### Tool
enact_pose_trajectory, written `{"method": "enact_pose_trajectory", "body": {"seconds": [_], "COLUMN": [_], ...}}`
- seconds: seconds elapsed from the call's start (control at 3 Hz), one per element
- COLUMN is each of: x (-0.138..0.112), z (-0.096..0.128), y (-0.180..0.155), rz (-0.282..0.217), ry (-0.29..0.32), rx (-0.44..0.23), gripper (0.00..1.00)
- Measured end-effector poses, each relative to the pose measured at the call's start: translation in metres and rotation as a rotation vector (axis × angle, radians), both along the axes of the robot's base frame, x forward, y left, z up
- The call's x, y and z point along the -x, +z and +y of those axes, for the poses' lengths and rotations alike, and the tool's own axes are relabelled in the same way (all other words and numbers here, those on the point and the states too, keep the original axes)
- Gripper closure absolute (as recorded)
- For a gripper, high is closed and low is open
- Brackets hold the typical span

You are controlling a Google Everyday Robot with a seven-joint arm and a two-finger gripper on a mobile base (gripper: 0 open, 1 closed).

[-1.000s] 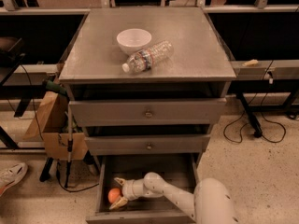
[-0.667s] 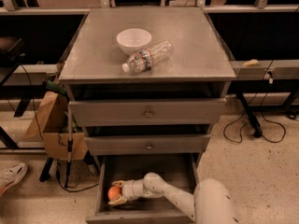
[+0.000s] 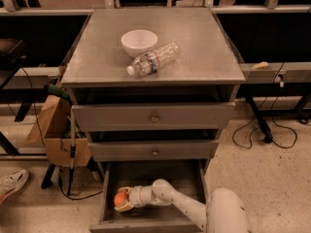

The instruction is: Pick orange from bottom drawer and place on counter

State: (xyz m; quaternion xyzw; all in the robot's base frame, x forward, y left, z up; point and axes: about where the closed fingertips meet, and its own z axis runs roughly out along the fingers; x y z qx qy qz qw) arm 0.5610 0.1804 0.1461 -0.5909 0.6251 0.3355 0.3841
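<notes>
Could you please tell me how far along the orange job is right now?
Done: the lowest grey metal drawer stands open. In hand: the gripper is inside it, at the small round orange on the drawer floor's left; a firm grasp cannot be confirmed. Left: lifting the orange out and setting it on the flat grey counter top, beside the white bowl and clear plastic bottle.

The claw (image 3: 121,199), low inside the bottom drawer (image 3: 163,174), is pale cream-yellow, with a short white collar just behind it. To the claw's right the arm (image 3: 187,208) is smooth, white and tubular with a rounded elbow knuckle, swelling into a bulky light-grey domed shell (image 3: 227,213).
</notes>
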Motion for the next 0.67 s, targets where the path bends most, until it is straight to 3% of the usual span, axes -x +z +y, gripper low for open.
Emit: {"method": "enact_pose_trajectory", "body": {"seconds": [0.33, 0.67], "x": [-0.009, -0.019], "z": [-0.02, -0.055], "y": [0.025, 0.078], "rz": [-0.042, -0.131], "ry": [-0.016, -0.033], "rx": [-0.002, 0.019], "gripper": [1.0, 1.0]}}
